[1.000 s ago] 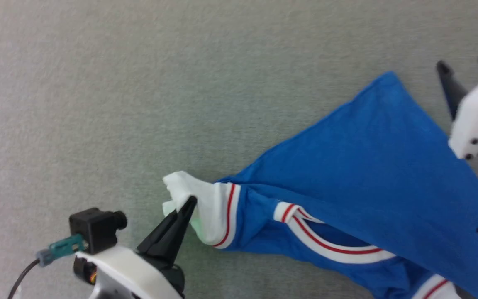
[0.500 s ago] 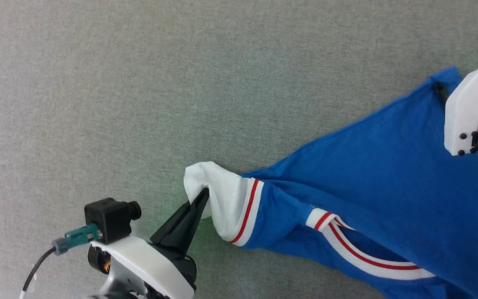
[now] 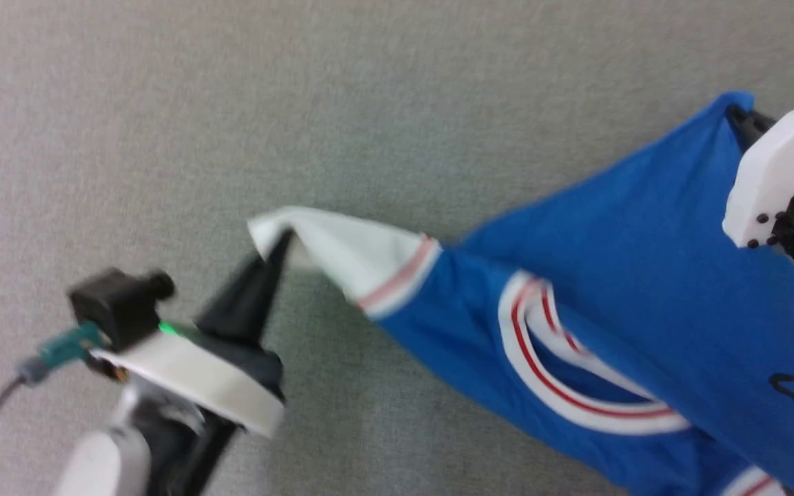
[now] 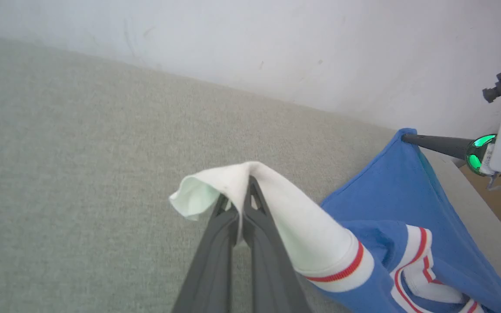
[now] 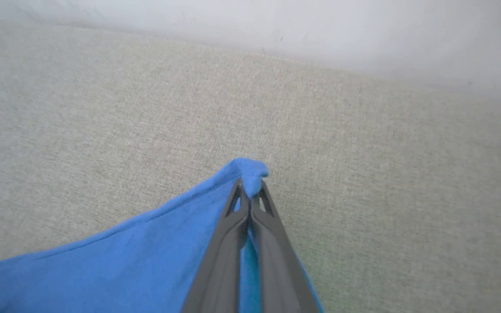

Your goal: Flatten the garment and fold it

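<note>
At your left hand (image 4: 247,191), both fingers pinch the white sleeve end of the garment (image 3: 645,269), raised off the grey surface (image 3: 197,103); your right hand (image 5: 250,191) is clamped on a blue corner; between the two grips the blue cloth stretches, its lower part running off the head view's bottom right.

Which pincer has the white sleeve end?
The left pincer, shut on the white sleeve end; the right pincer pinches a plain blue corner instead.
</note>
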Tool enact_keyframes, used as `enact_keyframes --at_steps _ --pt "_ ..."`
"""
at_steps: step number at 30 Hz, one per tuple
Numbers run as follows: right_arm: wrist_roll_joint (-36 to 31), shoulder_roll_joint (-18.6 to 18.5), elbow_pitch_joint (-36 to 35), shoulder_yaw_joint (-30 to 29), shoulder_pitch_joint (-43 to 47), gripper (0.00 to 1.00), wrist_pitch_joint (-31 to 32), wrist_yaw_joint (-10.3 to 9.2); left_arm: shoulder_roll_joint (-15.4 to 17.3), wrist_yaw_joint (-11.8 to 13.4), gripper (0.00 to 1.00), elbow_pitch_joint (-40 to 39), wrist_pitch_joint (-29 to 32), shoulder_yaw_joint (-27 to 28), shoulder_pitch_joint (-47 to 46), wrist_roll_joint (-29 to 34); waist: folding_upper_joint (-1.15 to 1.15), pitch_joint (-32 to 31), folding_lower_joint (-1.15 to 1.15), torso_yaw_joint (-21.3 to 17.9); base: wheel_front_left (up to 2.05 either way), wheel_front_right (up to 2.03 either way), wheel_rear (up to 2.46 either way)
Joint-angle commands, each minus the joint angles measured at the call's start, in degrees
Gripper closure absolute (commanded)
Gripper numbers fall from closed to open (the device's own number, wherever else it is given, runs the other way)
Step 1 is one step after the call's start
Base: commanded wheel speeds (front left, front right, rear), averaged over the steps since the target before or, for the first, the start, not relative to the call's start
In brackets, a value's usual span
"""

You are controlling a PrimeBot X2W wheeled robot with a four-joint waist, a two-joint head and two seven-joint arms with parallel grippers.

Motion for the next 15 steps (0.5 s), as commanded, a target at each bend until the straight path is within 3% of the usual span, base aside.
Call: enact_keyframes --at_steps 1,6,15 --pt "0.68 0.45 -0.4 -0.67 0.01 1.0 -1.62 -0.05 0.73 -0.05 1.0 0.37 -1.3 1.12 -2.86 1.76 0.0 -4.96 0.0 -3.07 0.0 0.0 0.0" --pt "2.02 1.08 -1.46 -3.04 -1.51 1.0 -5.99 -0.05 3.57 -0.55 1.0 2.32 -2.35 1.98 -11.56 6.14 0.0 -10.86 0.0 -5.63 0.0 0.0 0.0" --pt "2.63 -1.32 -0.57 -2.64 -12.11 1.0 -10.56 -0.05 12.15 -3.09 1.0 9.12 2.88 1.27 -35.04 9.28 0.0 -17.69 0.0 -10.5 0.0 0.0 0.0"
